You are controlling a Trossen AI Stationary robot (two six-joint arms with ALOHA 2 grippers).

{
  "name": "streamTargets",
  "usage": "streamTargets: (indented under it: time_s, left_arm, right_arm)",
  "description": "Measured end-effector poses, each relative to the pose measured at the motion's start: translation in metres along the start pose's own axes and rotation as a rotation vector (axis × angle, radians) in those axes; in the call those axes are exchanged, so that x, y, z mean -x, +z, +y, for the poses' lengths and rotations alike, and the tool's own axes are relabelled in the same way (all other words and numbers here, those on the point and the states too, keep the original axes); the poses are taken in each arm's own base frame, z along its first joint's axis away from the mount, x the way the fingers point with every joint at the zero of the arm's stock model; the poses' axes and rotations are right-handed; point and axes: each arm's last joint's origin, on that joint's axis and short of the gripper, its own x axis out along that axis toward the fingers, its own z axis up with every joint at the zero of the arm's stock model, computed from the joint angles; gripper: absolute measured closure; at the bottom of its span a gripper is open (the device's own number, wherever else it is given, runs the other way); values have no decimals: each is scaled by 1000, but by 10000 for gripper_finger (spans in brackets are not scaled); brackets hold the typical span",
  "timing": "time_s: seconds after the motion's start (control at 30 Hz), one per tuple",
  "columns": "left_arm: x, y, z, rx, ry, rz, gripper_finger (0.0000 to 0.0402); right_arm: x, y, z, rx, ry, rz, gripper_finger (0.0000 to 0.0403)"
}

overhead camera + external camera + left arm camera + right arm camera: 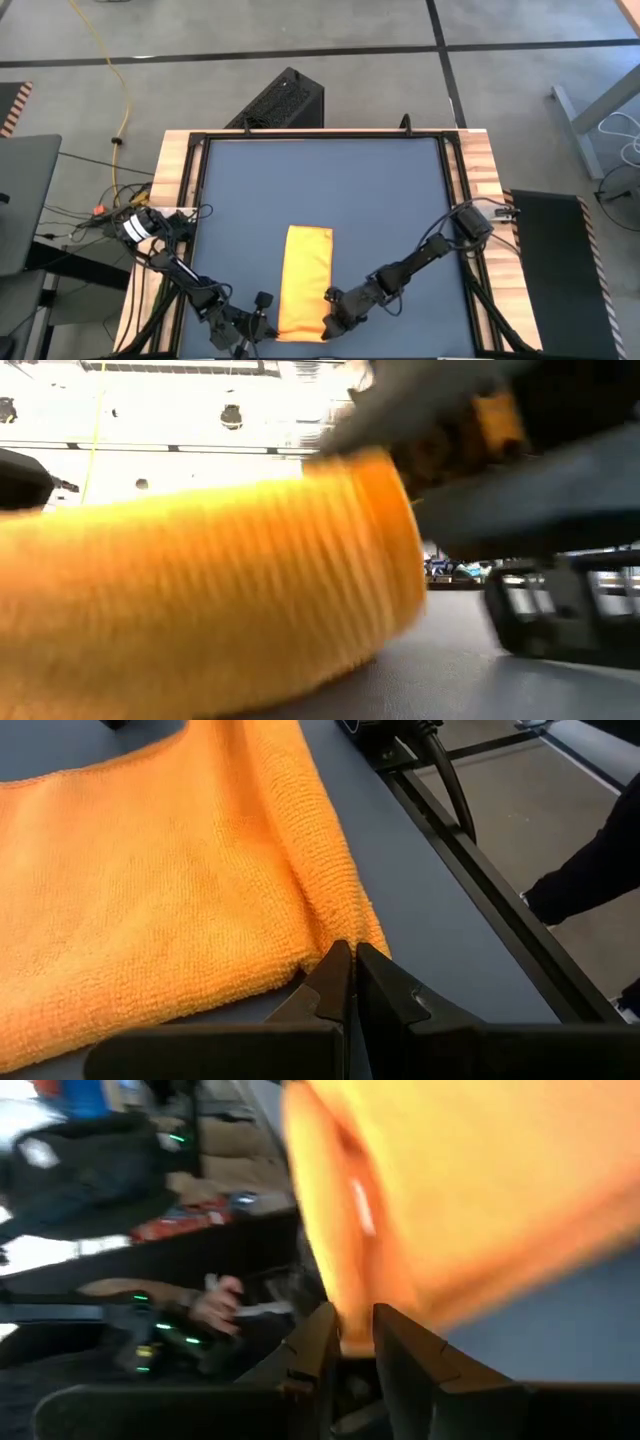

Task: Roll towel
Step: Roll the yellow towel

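Yellow-orange towel [303, 282] lying as a narrow folded strip on the dark surface [370, 190], near edge lifting, left claw [262, 322] pinching its near corner, right claw [330, 318] part open at the opposite corner.

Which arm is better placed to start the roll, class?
Probably the left: the left tool already pinches the towel at its near end, while the right tool is part open at the other corner.
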Motion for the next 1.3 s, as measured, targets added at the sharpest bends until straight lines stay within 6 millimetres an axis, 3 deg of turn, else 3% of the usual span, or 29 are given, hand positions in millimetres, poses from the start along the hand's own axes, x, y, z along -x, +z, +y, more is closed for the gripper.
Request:
streamTargets:
  time_s: [0.27, 0.4, 0.67, 0.87, 1.1, 1.3]
  left_arm:
    - [-3, 3, 5, -35, -28, 10, 401]
    - [-3, 2, 10, -41, -57, -4, 401]
    - [-1, 9, 20, -106, -131, 0, 401]
    - [5, 17, 28, -141, -181, 42, 401]
    - [6, 22, 35, -154, -236, 66, 401]
    - [8, 23, 37, -168, -255, 86, 401]
  right_arm:
    - [23, -21, 5, 118, -203, 9, 305]
    - [33, -42, 27, 386, -132, -85, 305]
    - [38, -73, 46, 975, -74, -304, 305]
    - [33, -66, 57, 1238, -165, -387, 305]
    - [7, -58, 43, 1316, -253, -319, 305]
    - [-17, -60, 44, 1350, -263, -313, 305]
